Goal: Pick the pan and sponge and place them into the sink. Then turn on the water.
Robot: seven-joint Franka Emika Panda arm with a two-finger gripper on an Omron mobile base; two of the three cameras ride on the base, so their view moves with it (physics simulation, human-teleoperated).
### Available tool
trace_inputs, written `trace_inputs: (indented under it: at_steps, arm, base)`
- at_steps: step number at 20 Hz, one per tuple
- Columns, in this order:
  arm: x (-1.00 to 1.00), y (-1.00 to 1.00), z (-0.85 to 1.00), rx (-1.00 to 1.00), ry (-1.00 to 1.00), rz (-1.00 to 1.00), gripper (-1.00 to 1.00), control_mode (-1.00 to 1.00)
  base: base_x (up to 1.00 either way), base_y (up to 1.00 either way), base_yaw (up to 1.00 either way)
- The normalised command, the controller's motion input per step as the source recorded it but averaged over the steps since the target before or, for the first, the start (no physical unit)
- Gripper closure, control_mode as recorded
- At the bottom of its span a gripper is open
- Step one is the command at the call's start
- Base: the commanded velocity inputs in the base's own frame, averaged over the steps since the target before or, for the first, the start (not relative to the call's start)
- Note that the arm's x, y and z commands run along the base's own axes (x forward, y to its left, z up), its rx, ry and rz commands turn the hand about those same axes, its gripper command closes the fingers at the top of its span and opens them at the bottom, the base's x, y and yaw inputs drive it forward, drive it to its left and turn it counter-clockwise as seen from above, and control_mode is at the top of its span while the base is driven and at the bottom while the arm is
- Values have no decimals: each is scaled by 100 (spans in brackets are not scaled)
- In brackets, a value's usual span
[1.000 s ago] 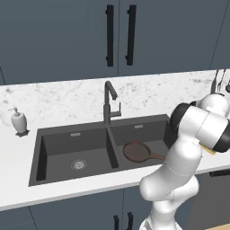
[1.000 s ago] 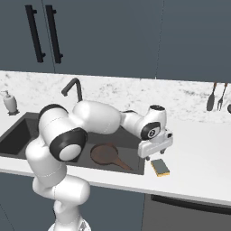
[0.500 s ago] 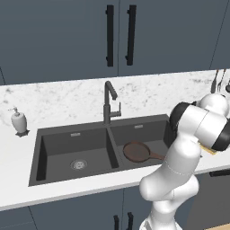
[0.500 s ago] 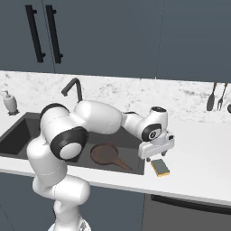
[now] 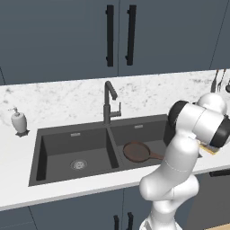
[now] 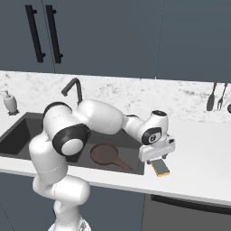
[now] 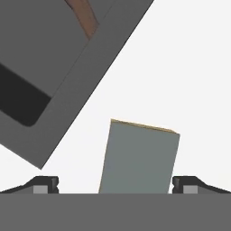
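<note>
Pan [image 5: 136, 152] already in right basin of sink [image 5: 54, 134], sponge [image 6: 160, 167] on table [image 6: 203, 158] just right of sink w/ end effector [image 6: 157, 155] spread wide straddling it, nothing gripped yet; left: grab sponge, drop in sink, turn faucet [image 5: 109, 101] on.

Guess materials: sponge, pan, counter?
Sponge: looks like yellow foam under a flat grey-green scrub face.
Pan: dark brown, matte, no shine; coated metal or cast iron, can't tell.
Counter: plain white on top; the backsplash is grey-veined, like marble or stone.
</note>
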Motion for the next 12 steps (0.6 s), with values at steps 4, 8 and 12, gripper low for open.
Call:
trace_inputs:
  at_steps: [4,8,12]
  arm:
    - [0,-1,-20,0,0,-1,-100,-100]
    - [0,-4,-19,0,0,-1,-100,-100]
    - [1,-14,-14,0,0,-1,-100,-100]
  base:
    - [0,0,0]
    - [0,0,0]
    - [0,0,0]
